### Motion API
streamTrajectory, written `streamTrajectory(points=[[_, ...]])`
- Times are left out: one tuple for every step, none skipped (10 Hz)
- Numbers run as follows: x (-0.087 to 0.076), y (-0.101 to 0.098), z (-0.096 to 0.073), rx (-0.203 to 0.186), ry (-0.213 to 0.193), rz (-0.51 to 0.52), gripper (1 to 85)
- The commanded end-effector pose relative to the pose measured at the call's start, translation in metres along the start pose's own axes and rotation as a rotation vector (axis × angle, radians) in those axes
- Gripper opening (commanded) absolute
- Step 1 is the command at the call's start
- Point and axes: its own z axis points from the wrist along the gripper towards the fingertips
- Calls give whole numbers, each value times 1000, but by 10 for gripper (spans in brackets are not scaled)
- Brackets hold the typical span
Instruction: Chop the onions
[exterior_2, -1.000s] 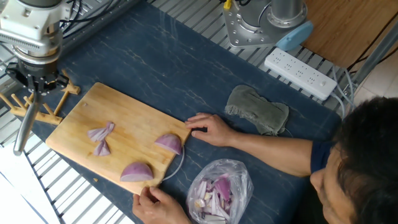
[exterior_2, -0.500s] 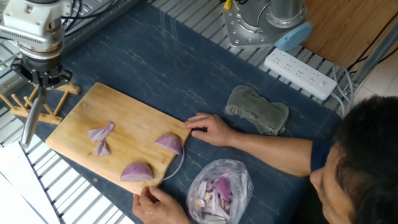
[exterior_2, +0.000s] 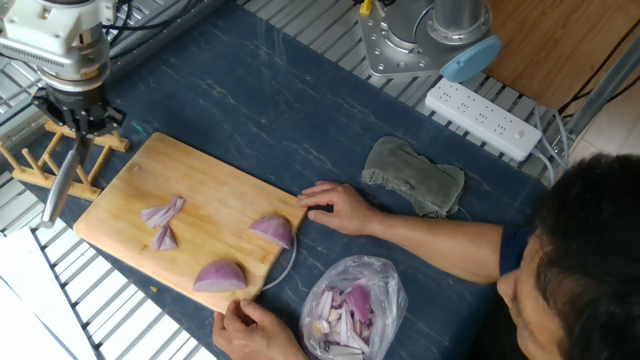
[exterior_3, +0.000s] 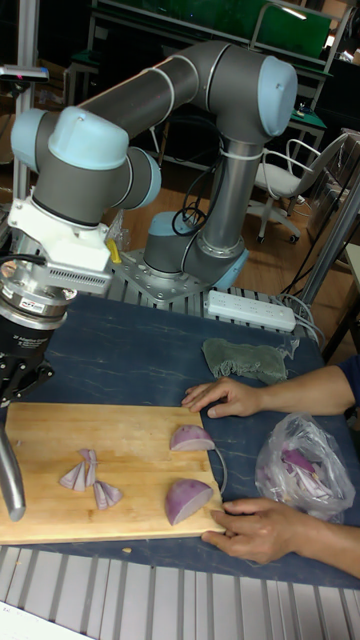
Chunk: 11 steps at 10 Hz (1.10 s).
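"Can you see what the gripper (exterior_2: 72, 112) is doing?"

"It's clenched on a knife (exterior_2: 60, 185) with its handle showing past the left end of the cutting board (exterior_2: 215, 195). In the tall view the gripper (exterior_3: 14, 385) is cut off at the left edge, so only part of it shows there, and the knife (exterior_3: 10, 480) runs along the very edge of the picture. Whether the tip touches anything, I can't tell from either view."

"And the onions?"

"All on the board. Two big wedges: one (exterior_2: 271, 229) near the right edge, one (exterior_2: 220, 275) near the front corner. Then a small cluster of thin slivers (exterior_2: 162, 222) towards the left. I can't count the slivers properly from above; in the tall view the cluster (exterior_3: 90, 480) looks like three or four pieces, overlapping."

"Anyone's hands in the way?"

"Two hands, both on the board's right end. One (exterior_2: 335, 207) rests at the far corner, just beside the farther wedge; the other (exterior_2: 250, 328) grips the front corner and is partly cut off at the bottom from above. The tall view shows that hand (exterior_3: 255, 528) whole."

"Anything else?"

"One clear bag (exterior_2: 352, 305) of onion scraps on the right, one grey cloth (exterior_2: 413, 176), one power strip (exterior_2: 483, 117). A wooden rack (exterior_2: 30, 165) behind the knife shows only from above. Only the tall view shows the whole arm (exterior_3: 150, 130)."
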Motion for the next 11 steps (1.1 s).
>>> streamTrajectory(points=[[0,6,5,-30,-21,14,10],[-3,7,7,-34,-30,14,10],[-4,8,7,-35,-38,12,10],[-5,7,7,-34,-43,11,10],[-4,8,6,-39,-42,12,10],[0,11,4,-49,-34,8,10],[4,14,3,-63,-33,-8,10],[8,17,2,-76,-35,-18,10],[11,17,1,-77,-42,-32,10],[13,18,0,-82,-48,-50,10],[14,17,-2,-77,-50,-74,10]])
